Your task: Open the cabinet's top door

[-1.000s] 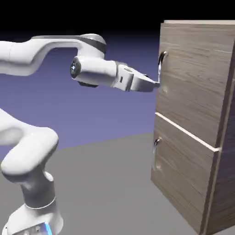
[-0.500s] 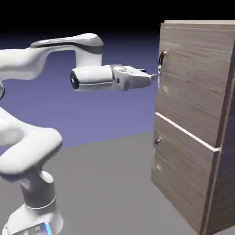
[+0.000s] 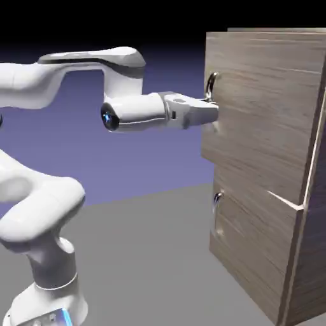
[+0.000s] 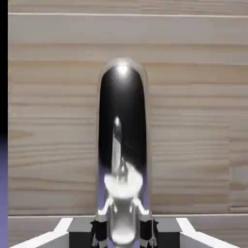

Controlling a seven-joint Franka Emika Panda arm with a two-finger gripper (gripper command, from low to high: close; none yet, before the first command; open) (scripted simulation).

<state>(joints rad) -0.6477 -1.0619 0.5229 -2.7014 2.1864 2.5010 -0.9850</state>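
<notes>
Wood-grain top door [image 3: 267,108] stands swung slightly out from the cabinet [image 3: 274,255] at its handle edge, mostly still to open. Gripper [image 3: 213,113] is clamped on the silver bar handle [image 4: 122,145].

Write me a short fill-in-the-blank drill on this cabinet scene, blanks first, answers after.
1. The hand is closed on the silver ____ of the top door.
2. Compared with the lower door, the top door stands slightly ____.
3. The cabinet is covered in ____ grain.
4. In the exterior view the arm reaches toward the cabinet from the picture's ____.

Missing words: handle; open; wood; left
</notes>
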